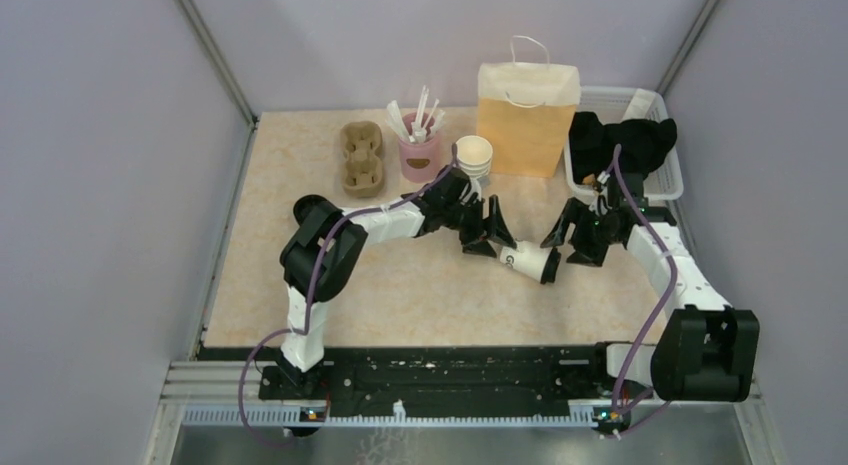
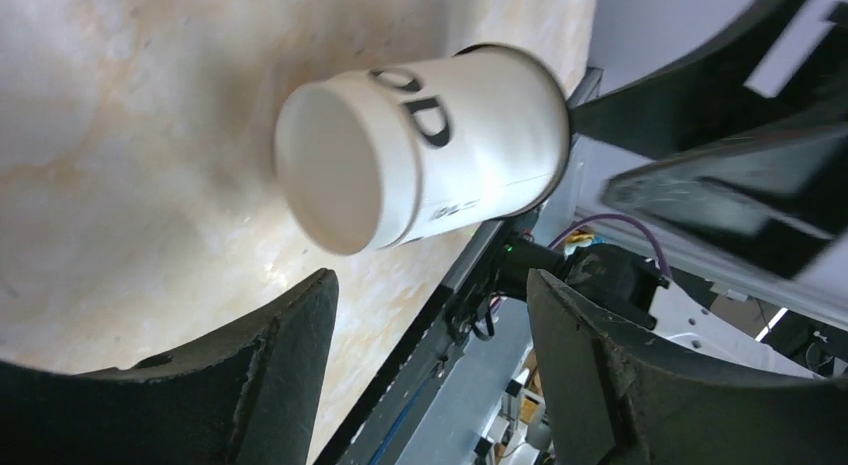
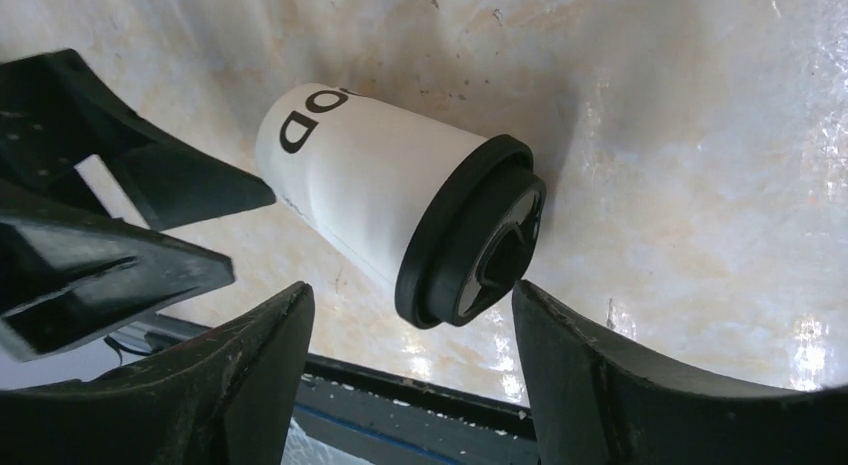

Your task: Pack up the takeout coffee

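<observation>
One takeout coffee cup [image 1: 528, 261], white with dark lettering and a black lid, lies on its side on the table between my two grippers. My left gripper [image 1: 490, 237] is open and empty just left of the cup's base. In the left wrist view the cup's base [image 2: 420, 145] faces me above the open gripper [image 2: 430, 285]. My right gripper [image 1: 572, 240] is open and empty just right of the lid. In the right wrist view the cup [image 3: 370, 180] and its lid [image 3: 470, 235] lie just beyond the open gripper [image 3: 412, 295]. A second lidded cup is out of view.
A tan paper bag [image 1: 527, 115] stands at the back. A stack of lidless white cups [image 1: 474, 155], a pink cup of stirrers [image 1: 420, 150] and a cardboard cup carrier [image 1: 362, 158] stand left of it. A white basket with a black cloth [image 1: 625, 145] sits at the back right.
</observation>
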Robot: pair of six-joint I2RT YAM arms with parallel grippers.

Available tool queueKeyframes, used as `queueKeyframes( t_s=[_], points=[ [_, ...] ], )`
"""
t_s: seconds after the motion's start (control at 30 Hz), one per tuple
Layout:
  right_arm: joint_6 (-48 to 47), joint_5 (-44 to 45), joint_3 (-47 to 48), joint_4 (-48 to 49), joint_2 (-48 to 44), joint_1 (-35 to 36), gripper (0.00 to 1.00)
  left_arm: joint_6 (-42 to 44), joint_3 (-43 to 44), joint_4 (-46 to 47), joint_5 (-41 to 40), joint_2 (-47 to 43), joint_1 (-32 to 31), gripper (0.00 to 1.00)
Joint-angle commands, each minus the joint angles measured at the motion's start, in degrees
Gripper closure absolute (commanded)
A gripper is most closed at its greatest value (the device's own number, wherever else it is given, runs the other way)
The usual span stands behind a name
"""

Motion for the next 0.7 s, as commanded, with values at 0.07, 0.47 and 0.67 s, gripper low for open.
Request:
queueKeyframes(
  t_s=[0.07,0.47,0.67],
  points=[
    [1.53,-2.40,-1.91,4.54,2.23,-0.12,0.30,0.70,5.21,1.22,1.84,4.34,-0.21,0.31],
    [5.48,-7.54,-1.09,9.00,2.18,1.62,0.50,0.63,6.54,-2.14,1.38,7.45,-0.12,0.52],
    [9.32,-5.06,3.13,8.75,0.51,9.70,0.51,-0.61,-0.29,0.15,0.26,3.58,-0.15,0.53]
  ],
)
